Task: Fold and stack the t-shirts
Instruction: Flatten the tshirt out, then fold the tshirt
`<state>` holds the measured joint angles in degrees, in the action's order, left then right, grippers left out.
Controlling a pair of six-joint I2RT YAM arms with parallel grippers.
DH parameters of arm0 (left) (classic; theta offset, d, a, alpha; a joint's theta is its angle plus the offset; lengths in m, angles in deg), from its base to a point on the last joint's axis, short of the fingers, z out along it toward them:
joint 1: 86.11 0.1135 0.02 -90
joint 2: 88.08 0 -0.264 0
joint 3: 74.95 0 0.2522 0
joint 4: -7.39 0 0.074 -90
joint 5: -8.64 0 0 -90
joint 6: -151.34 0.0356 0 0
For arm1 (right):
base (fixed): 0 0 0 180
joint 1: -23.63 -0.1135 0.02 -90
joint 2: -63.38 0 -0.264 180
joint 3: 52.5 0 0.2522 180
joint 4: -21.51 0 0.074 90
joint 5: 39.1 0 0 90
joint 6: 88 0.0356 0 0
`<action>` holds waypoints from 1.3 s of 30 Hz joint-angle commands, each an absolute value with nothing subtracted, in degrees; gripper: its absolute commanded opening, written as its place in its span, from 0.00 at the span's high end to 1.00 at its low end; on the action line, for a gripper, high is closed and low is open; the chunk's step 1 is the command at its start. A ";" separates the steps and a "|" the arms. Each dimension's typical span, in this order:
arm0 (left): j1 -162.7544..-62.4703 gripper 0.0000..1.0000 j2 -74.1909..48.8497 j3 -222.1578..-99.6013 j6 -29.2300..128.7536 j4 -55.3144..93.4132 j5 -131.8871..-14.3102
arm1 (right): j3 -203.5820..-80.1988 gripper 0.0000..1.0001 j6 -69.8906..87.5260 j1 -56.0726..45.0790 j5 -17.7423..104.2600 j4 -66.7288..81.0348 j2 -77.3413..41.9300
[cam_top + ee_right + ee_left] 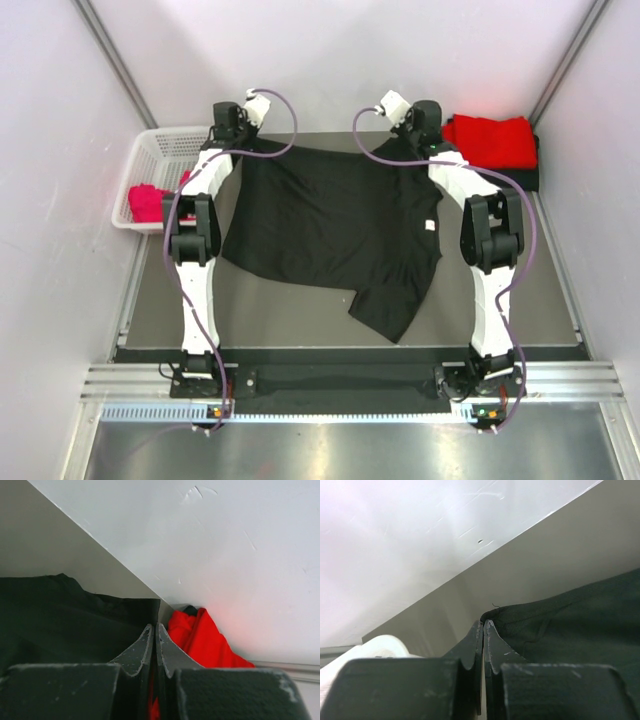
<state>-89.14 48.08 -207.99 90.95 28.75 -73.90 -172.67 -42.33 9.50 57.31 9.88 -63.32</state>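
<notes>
Far forward, left pincer (483, 625), right pincer (154, 627) (both clamped) on black t-shirt (330, 220)

Large black t-shirt (330, 225) lies spread out centrally; red t-shirt (490, 140) sits folded far right.

Four t-shirts (330, 230), one basket (170, 131), two tools (483, 626)

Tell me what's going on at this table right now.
Two robot arms are working on a large black t-shirt spread over the table. The left end effector and the right end effector are each shut on its far edge near the back wall, one at each side. A folded red t-shirt lies at the far right corner. A pink-red garment sits in the white basket at the left.
</notes>
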 commanded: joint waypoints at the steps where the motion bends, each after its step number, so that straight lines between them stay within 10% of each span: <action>1: -87.70 1.00 48.06 -210.26 89.99 25.46 -73.89 | -172.52 1.00 -41.85 9.74 59.07 11.35 -62.48; 39: -84.88 1.00 39.54 -203.06 83.40 28.88 -64.49 | -155.29 1.00 -39.39 8.51 59.51 4.50 -44.38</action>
